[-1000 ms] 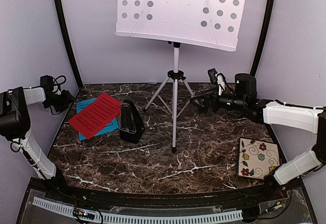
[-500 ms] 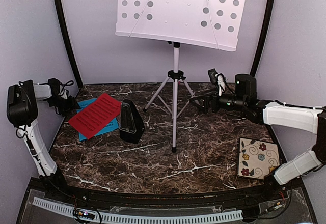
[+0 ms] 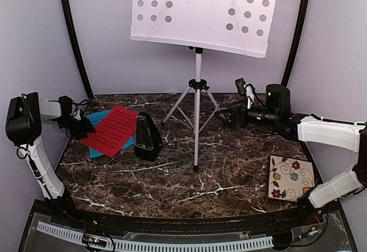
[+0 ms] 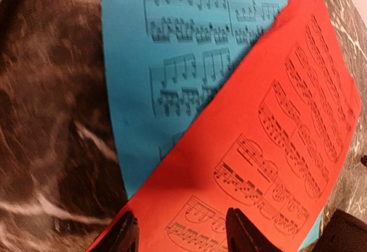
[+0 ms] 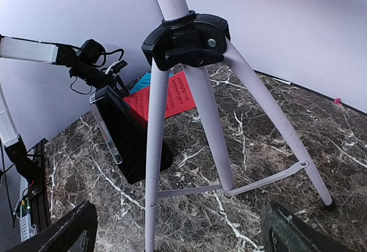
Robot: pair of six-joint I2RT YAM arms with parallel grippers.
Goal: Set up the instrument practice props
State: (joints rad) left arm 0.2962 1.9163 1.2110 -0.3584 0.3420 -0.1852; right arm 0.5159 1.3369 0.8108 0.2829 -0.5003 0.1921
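**Q:** Where are the props, and why are the arms posed so?

**Me:** I log the red page (image 4: 269, 143) lying over the cyan-blue page (image 4: 155, 91), beside the metronome (image 3: 147, 136). The left gripper (image 4: 180, 237) straddles the red page's edge, fingers apart, presumably to lift it. The right gripper (image 5: 178, 232), fingers wide apart, faces the music stand (image 3: 197, 86).

**Q:** Anything unclear?

**Me:** The stand's desk is cropped at the top, and the lower cyan-blue page is covered.
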